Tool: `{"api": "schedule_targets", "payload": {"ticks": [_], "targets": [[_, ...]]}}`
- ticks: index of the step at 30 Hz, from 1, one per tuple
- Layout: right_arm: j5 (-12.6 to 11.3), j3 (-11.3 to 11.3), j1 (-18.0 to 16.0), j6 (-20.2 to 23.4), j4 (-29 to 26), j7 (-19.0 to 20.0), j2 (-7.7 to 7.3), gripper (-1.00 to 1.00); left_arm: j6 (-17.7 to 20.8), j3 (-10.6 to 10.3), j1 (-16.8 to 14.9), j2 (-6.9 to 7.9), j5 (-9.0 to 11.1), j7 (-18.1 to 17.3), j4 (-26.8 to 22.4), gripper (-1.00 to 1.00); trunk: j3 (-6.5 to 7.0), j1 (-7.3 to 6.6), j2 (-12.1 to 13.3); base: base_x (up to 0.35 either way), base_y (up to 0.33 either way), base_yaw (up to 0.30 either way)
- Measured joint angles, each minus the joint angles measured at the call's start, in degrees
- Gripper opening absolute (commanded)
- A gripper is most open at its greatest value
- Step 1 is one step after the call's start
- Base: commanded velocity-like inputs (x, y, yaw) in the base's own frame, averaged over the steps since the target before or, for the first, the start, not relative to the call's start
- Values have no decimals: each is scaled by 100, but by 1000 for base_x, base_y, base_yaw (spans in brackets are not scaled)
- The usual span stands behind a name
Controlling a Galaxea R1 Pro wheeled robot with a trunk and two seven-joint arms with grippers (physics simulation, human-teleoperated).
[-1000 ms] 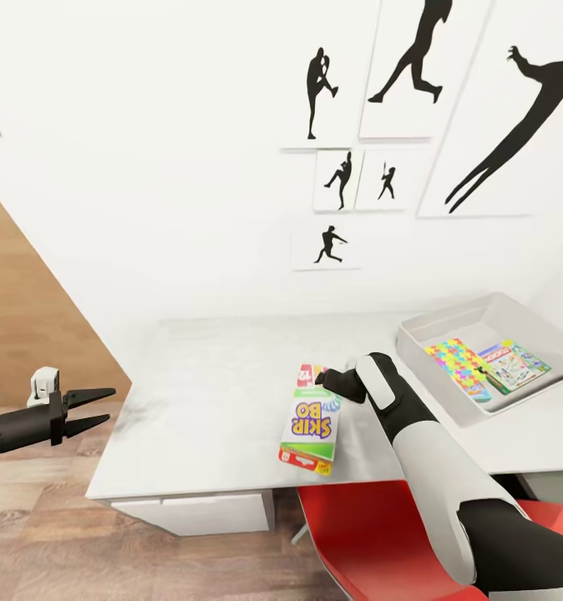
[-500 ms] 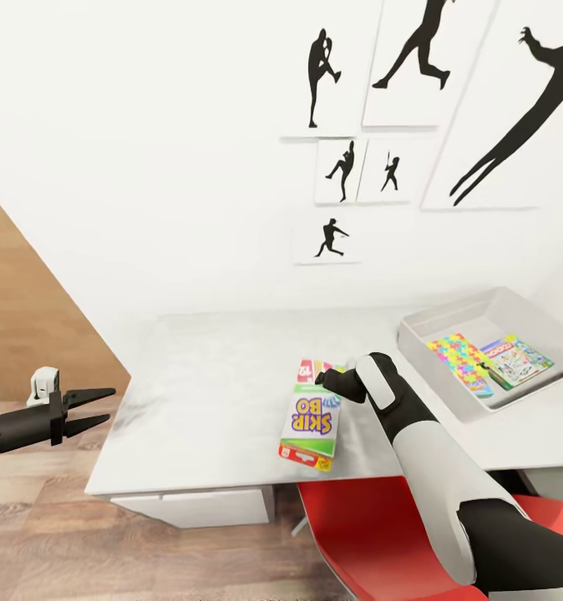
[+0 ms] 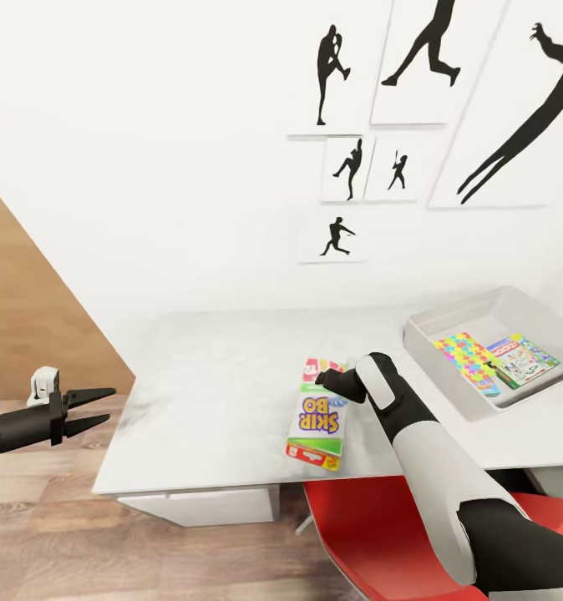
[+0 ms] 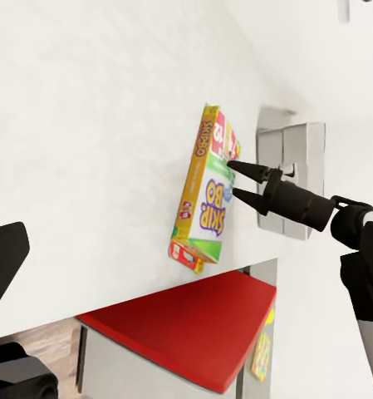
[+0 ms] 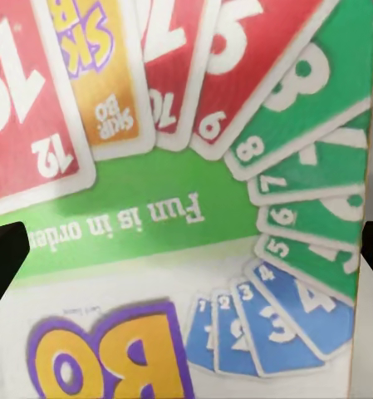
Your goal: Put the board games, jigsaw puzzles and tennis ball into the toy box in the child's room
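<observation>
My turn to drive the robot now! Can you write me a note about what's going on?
Right tool: open, fingers hovering close over the SKIP BO game, holding nothing.
Left tool: open, empty, out past the table's edge.
SKIP BO lies flat on the table near the front edge.
Done: one jigsaw puzzle and one board game lie in the toy box.
Left: grab SKIP BO and put it in the toy box.
</observation>
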Motion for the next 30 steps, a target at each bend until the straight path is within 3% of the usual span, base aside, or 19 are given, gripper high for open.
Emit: {"api": "schedule_targets", "payload": {"ticks": [7,30], "targets": [[3,2,0,0,0,3,0,100,0,1,1,2,0,1,-1,100,0,0,0,0,98,0],[6,3,0,12,0,4,8,100,0,2,2,9,-1,2,-2,100,0,0,0,0,245,0]]}}
